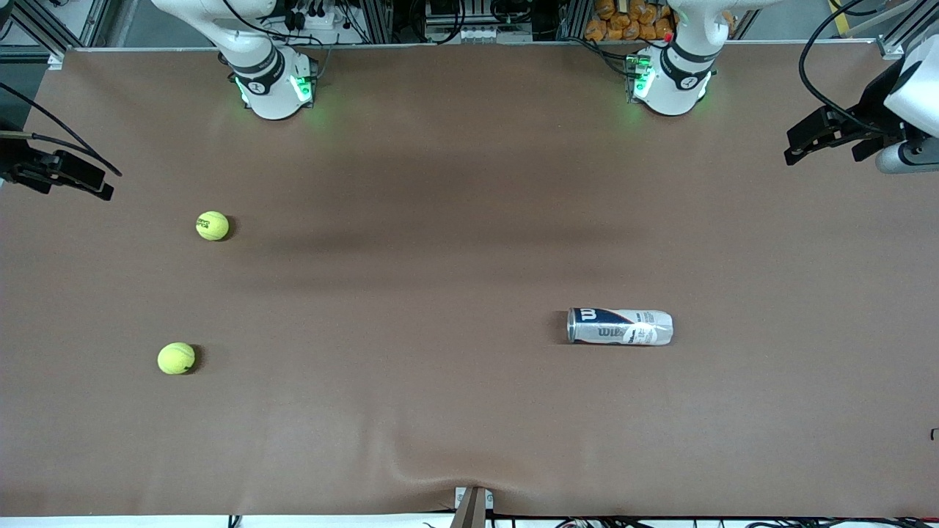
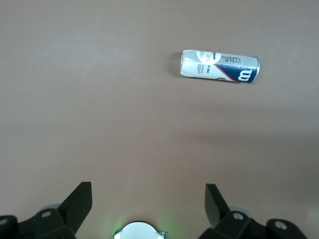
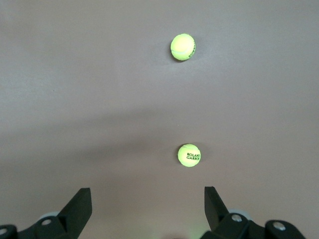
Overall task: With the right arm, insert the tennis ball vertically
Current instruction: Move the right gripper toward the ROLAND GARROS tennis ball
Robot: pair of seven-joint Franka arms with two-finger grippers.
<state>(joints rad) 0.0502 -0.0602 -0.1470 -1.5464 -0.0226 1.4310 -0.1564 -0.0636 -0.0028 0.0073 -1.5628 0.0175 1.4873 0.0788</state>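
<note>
- Two balls are lying toward my right arm's end of the table: printed ball [image 1: 212, 225] [image 3: 189, 155] and, nearer the front camera, plain ball [image 1: 176, 358] [image 3: 182, 47], well apart.
- Can [image 1: 620, 326] [image 2: 219, 66] is lying on its side toward my left arm's end.
- My right gripper [image 3: 148, 204] is hanging spread and empty above the table [image 1: 455, 220], fingers [image 3: 79, 204] wide.
- My left gripper [image 2: 148, 201] is waiting, likewise spread, empty.
</note>
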